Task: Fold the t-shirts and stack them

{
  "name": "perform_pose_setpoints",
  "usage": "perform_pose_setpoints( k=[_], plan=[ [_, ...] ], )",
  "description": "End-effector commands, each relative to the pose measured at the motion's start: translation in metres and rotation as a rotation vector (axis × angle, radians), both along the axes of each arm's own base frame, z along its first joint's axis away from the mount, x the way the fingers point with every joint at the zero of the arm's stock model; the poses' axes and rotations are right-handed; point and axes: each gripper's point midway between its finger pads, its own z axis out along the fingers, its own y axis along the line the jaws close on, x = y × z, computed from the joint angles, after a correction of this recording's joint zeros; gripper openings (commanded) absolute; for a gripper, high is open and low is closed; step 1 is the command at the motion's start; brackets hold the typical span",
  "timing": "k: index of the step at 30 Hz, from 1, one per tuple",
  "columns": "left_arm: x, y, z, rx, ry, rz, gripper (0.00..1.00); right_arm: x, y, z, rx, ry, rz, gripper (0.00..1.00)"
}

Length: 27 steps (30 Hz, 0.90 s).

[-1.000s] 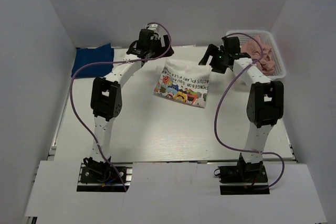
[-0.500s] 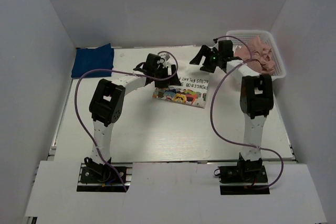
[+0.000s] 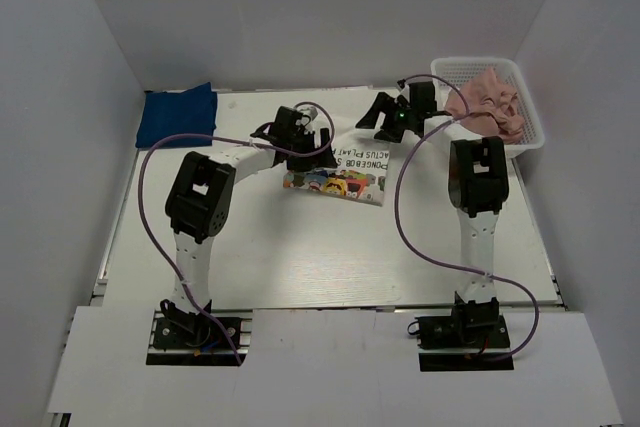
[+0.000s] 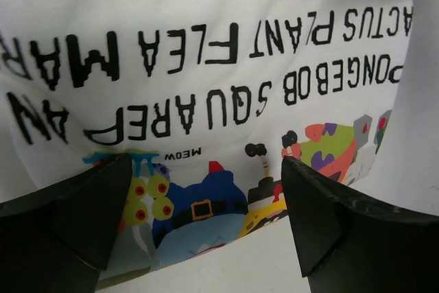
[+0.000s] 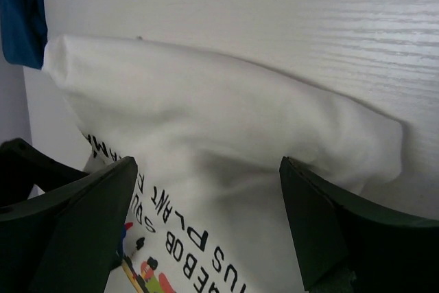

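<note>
As I look down from above, the folded white cartoon-print t-shirt [image 3: 345, 179] lies mid-counter [image 3: 300, 247] between the left tool [image 3: 302, 141], at its left edge, and the right tool [image 3: 385, 118], at its far right corner; the blue t-shirt [image 3: 178, 115] sits folded far left, the pink t-shirt [image 3: 487, 102] heaped in the mesh basket [image 3: 532, 107]. Left wrist view: jaws spread wide, empty, over the lettering; right wrist view: jaws likewise released, straddling the plain folded far edge. I judge the cloth light, limp, quick to unfold, so I'd pinch every layer at that thick fold.
</note>
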Motion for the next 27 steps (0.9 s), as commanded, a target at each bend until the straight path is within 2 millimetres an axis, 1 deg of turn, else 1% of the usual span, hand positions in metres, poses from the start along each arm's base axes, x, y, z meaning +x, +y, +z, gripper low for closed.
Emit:
perform_pose_setpoints(
  k=[1, 2, 3, 4, 5, 6, 7, 8, 9, 10, 11, 12, 13, 14, 15, 16, 17, 18, 19, 20, 21, 22, 23, 24, 25, 26, 27],
  plan=[
    [0.009, 0.016, 0.054, 0.046, -0.102, 0.045, 1.0, -0.006, 0.009, 0.08, -0.023, -0.194, 0.1, 0.9],
    [0.015, 0.011, 0.075, 0.009, -0.159, 0.041, 1.0, -0.015, 0.011, 0.084, -0.03, -0.186, 0.121, 0.9],
    [0.021, 0.009, 0.082, -0.005, -0.186, 0.042, 1.0, -0.03, 0.01, 0.086, -0.045, -0.195, 0.147, 0.9],
    [0.027, 0.012, 0.085, -0.022, -0.191, 0.068, 1.0, -0.039, 0.01, 0.102, -0.04, -0.222, 0.155, 0.9],
    [0.035, 0.008, 0.103, -0.044, -0.234, 0.069, 1.0, -0.046, 0.012, 0.123, -0.035, -0.277, 0.161, 0.9],
    [0.043, 0.007, 0.097, -0.034, -0.233, 0.08, 1.0, -0.067, 0.008, 0.091, -0.041, -0.195, 0.158, 0.9],
    [0.051, 0.006, 0.094, -0.025, -0.238, 0.092, 1.0, -0.074, 0.006, 0.092, -0.032, -0.192, 0.155, 0.9],
    [0.064, 0.0, 0.108, -0.044, -0.273, 0.093, 1.0, -0.088, 0.008, 0.105, 0.001, -0.236, 0.168, 0.9],
    [0.07, -0.003, 0.104, -0.042, -0.269, 0.093, 1.0, -0.094, 0.009, 0.105, 0.019, -0.243, 0.175, 0.9],
    [0.086, -0.01, 0.098, -0.043, -0.272, 0.093, 1.0, -0.108, 0.013, 0.097, 0.069, -0.218, 0.194, 0.9],
    [0.095, -0.011, 0.094, -0.049, -0.267, 0.092, 1.0, -0.125, 0.018, 0.098, 0.103, -0.215, 0.23, 0.9],
    [0.101, -0.014, 0.087, -0.043, -0.256, 0.091, 1.0, -0.131, 0.02, 0.096, 0.121, -0.198, 0.238, 0.9],
    [0.116, -0.018, 0.099, -0.055, -0.291, 0.1, 1.0, -0.143, 0.02, 0.082, 0.126, -0.161, 0.248, 0.9],
    [0.123, -0.02, 0.07, -0.03, -0.256, 0.105, 1.0, -0.152, 0.028, 0.08, 0.142, -0.153, 0.278, 0.9],
    [0.134, -0.014, 0.062, -0.016, -0.26, 0.131, 1.0, -0.156, 0.029, 0.075, 0.152, -0.14, 0.283, 0.9],
    [0.147, -0.014, 0.067, -0.012, -0.289, 0.17, 1.0, -0.173, 0.033, 0.061, 0.195, -0.083, 0.306, 0.9],
    [0.15, -0.013, 0.056, 0.002, -0.275, 0.176, 1.0, -0.177, 0.037, 0.056, 0.212, -0.09, 0.318, 0.9],
    [0.156, -0.007, 0.031, 0.021, -0.239, 0.204, 1.0, -0.181, 0.038, 0.047, 0.23, -0.052, 0.311, 0.9],
    [0.163, 0.001, 0.026, 0.032, -0.24, 0.225, 1.0, -0.189, 0.037, 0.036, 0.236, -0.032, 0.316, 0.9],
    [0.162, 0.0, 0.015, 0.029, -0.216, 0.236, 1.0, -0.196, 0.035, 0.017, 0.235, 0.027, 0.302, 0.9],
    [0.164, 0.01, 0.003, 0.046, -0.2, 0.254, 1.0, -0.202, 0.034, 0.008, 0.229, 0.055, 0.296, 0.9],
    [0.165, 0.015, -0.011, 0.041, -0.178, 0.262, 1.0, -0.205, 0.032, -0.002, 0.219, 0.081, 0.287, 0.9],
    [0.165, 0.015, -0.011, 0.041, -0.177, 0.262, 1.0, -0.207, 0.027, -0.018, 0.198, 0.119, 0.263, 0.9],
    [0.165, 0.021, -0.024, 0.043, -0.155, 0.279, 1.0, -0.208, 0.026, -0.023, 0.187, 0.127, 0.255, 0.9],
    [0.165, 0.023, -0.033, 0.055, -0.145, 0.285, 1.0, -0.211, 0.026, -0.029, 0.178, 0.149, 0.247, 0.9],
    [0.169, 0.029, -0.035, 0.056, -0.145, 0.296, 1.0, -0.213, 0.023, -0.038, 0.158, 0.159, 0.235, 0.9],
    [0.174, 0.027, -0.024, 0.044, -0.167, 0.297, 1.0, -0.215, 0.022, -0.044, 0.147, 0.179, 0.231, 0.9]
  ],
)
